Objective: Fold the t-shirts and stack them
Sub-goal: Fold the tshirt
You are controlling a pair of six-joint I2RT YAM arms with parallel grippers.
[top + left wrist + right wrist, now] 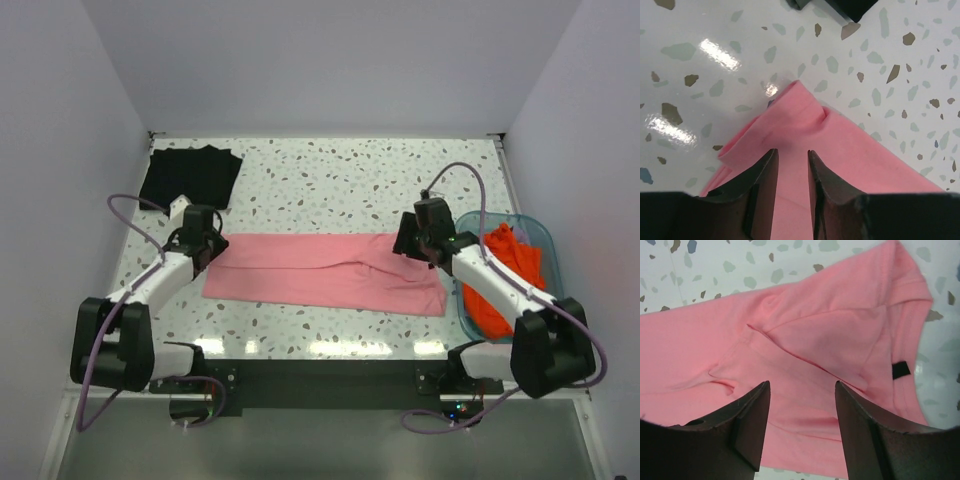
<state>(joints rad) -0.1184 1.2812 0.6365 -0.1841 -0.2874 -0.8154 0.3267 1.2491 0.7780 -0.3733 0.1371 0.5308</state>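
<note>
A pink t-shirt (330, 272) lies folded into a long strip across the middle of the table. My left gripper (205, 238) hovers over its left end, and my right gripper (413, 235) over its right end. In the left wrist view the left gripper (791, 152) stands open a little above a folded corner of the pink t-shirt (840, 145), with nothing between its fingers. The right gripper (801, 385) is open wider over the collar end of the pink t-shirt (815, 330), near the black neck label (900, 370). A folded black t-shirt (190, 175) lies at the back left. Orange-red t-shirts (505, 280) fill the tub.
A teal see-through tub (548, 245) stands at the right edge of the speckled table (330, 180), close to my right arm. An edge of the black t-shirt (850, 6) shows at the top of the left wrist view. White walls enclose the table.
</note>
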